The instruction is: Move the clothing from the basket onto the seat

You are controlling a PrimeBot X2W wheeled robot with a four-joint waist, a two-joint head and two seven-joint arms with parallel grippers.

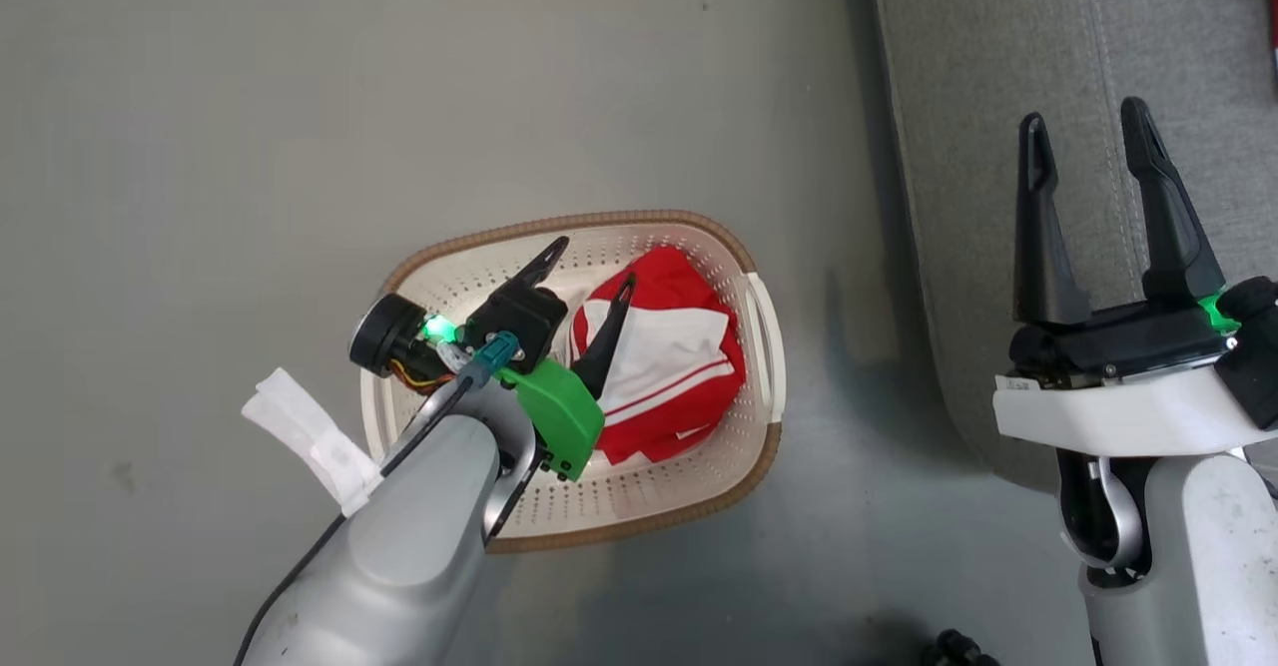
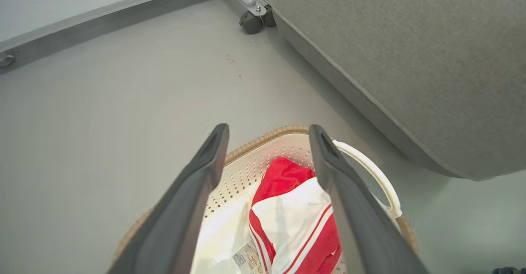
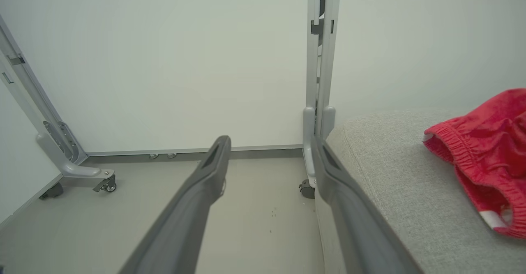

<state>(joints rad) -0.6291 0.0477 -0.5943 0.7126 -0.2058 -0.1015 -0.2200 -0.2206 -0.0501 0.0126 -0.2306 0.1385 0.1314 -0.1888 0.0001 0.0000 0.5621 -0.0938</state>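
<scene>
The cream perforated basket (image 1: 764,346) with a brown rim stands on the grey floor left of the grey seat (image 1: 998,97). One red-and-white piece of clothing (image 1: 669,356) lies bunched in its right half. My left gripper (image 1: 596,265) hangs open above the basket, one finger over the garment, nothing between its fingers. The left wrist view shows the same clothing (image 2: 296,208) between those open fingers (image 2: 193,192), with the basket rim (image 2: 263,138) behind. My right gripper (image 1: 1088,137) stands open over the seat's edge. A second red garment (image 3: 485,150) lies on the seat (image 3: 390,175).
White partition panels on grey wheeled frames (image 3: 78,167) stand behind the floor area. One caster (image 2: 251,21) sits near the seat's far corner. A white strip of tape (image 1: 310,436) hangs from my left forearm.
</scene>
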